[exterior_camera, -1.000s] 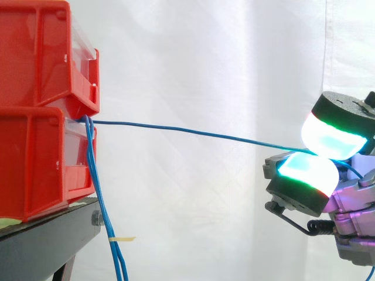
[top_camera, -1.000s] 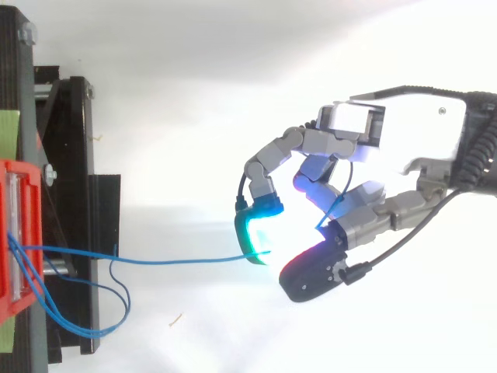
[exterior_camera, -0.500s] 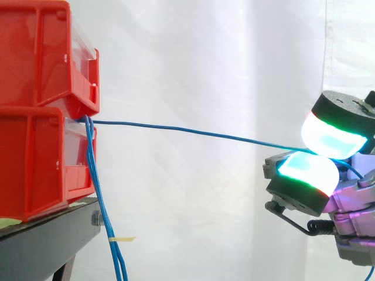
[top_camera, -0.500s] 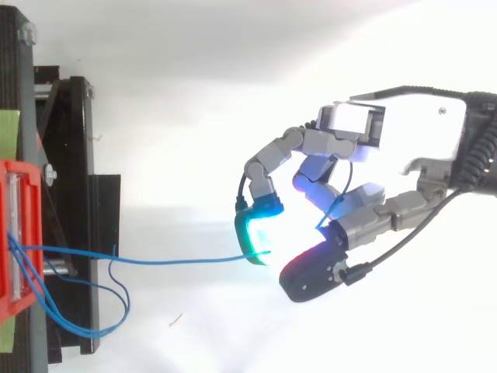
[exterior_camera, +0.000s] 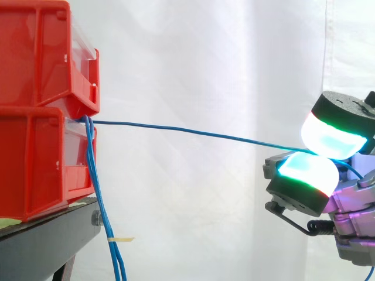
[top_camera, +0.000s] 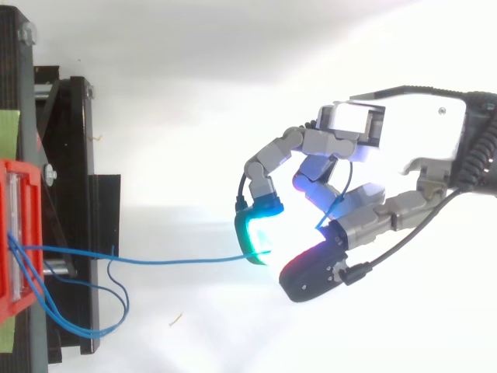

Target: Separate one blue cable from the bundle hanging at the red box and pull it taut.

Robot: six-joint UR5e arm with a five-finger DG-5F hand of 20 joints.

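Two red bins are stacked on a black stand at the left. From the gap between them a bundle of blue cables hangs down. One blue cable runs nearly straight from the bins rightward to my hand, whose glowing pads pinch its end. In the top view the same cable stretches from the red bin to the hand, with curled fingers closed on it. A short tail of the cable curls behind the fingers.
A white curtain hangs behind. Slack blue loops droop over the black stand below the bin. A small yellowish tag sits on the hanging bundle.
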